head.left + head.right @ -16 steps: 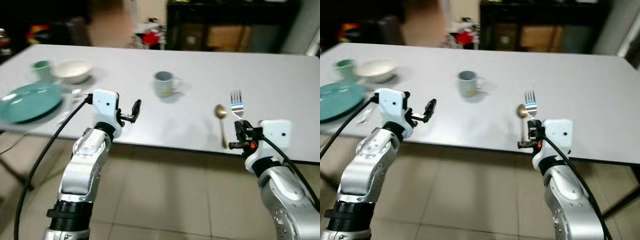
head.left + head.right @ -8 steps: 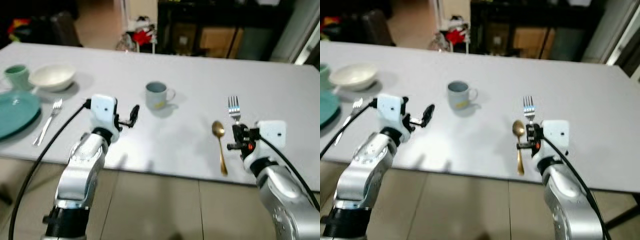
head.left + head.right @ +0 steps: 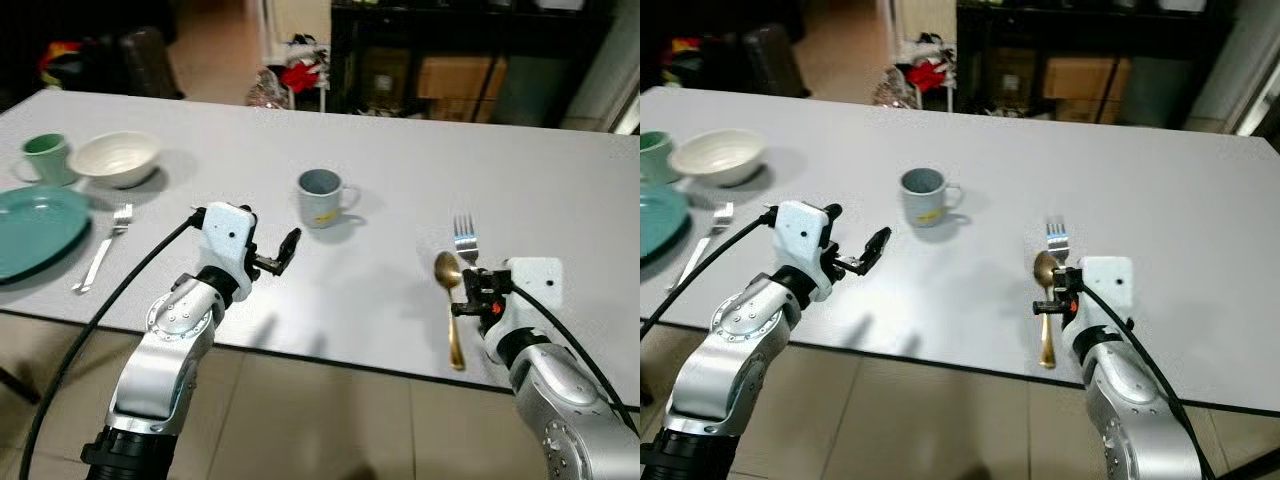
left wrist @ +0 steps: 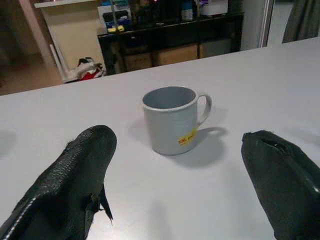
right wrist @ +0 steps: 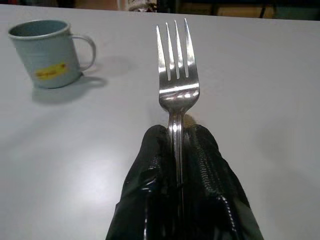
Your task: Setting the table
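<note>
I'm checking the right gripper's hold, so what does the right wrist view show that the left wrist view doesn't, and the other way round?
The right wrist view alone has the right gripper's fingers shut on a silver fork, tines pointing away over the white table. The left wrist view alone has the left gripper's fingers spread wide and holding nothing, with a dark cabinet beyond the table. Both share the grey mug with its yellow label, standing upright on the table.

Head stereo pair looks down over table from near edge. Wrist views sit low, close, facing along fingers; both share grey mug.
</note>
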You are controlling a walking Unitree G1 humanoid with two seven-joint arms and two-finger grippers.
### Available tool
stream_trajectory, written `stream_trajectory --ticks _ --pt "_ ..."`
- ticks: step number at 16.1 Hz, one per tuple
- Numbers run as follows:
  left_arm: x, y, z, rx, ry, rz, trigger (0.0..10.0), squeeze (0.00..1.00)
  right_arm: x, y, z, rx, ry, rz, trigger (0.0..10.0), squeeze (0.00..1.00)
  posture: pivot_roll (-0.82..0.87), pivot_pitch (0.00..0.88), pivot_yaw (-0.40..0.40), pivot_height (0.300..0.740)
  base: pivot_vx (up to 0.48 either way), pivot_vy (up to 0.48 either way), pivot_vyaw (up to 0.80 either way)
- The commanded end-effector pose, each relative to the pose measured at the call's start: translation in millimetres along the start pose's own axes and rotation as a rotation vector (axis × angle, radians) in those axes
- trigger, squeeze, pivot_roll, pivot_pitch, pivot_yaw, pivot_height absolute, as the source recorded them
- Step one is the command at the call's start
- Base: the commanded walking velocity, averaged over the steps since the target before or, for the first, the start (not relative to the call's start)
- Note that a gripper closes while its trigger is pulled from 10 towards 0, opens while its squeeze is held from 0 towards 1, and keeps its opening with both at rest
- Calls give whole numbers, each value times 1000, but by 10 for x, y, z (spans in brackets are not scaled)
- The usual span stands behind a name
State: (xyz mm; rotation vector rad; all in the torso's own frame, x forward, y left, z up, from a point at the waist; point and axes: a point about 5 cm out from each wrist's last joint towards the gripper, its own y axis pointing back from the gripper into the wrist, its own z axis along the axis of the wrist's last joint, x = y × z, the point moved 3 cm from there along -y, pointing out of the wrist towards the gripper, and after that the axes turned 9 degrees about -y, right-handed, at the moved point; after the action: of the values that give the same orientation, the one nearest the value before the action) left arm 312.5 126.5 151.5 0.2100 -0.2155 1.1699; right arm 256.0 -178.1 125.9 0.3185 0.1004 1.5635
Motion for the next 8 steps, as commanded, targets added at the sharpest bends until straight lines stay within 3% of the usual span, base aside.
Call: stream_trajectory --ticks 1,6,8 --pt "-2 -21 57 -13 -11 -3 10000 0 -17 25 30 -10 -6 -11 10000 0 -34 0 35 740 0 0 0" --pt "-99 -46 76 -23 -15 -64 10000 0 -168 -15 -66 61 31 -98 10000 0 -51 0 48 740 0 0 0" --pt "-232 -25 51 -12 -20 -174 10000 0 -223 -95 -136 115 16 -110 10000 0 -53 0 54 740 0 0 0"
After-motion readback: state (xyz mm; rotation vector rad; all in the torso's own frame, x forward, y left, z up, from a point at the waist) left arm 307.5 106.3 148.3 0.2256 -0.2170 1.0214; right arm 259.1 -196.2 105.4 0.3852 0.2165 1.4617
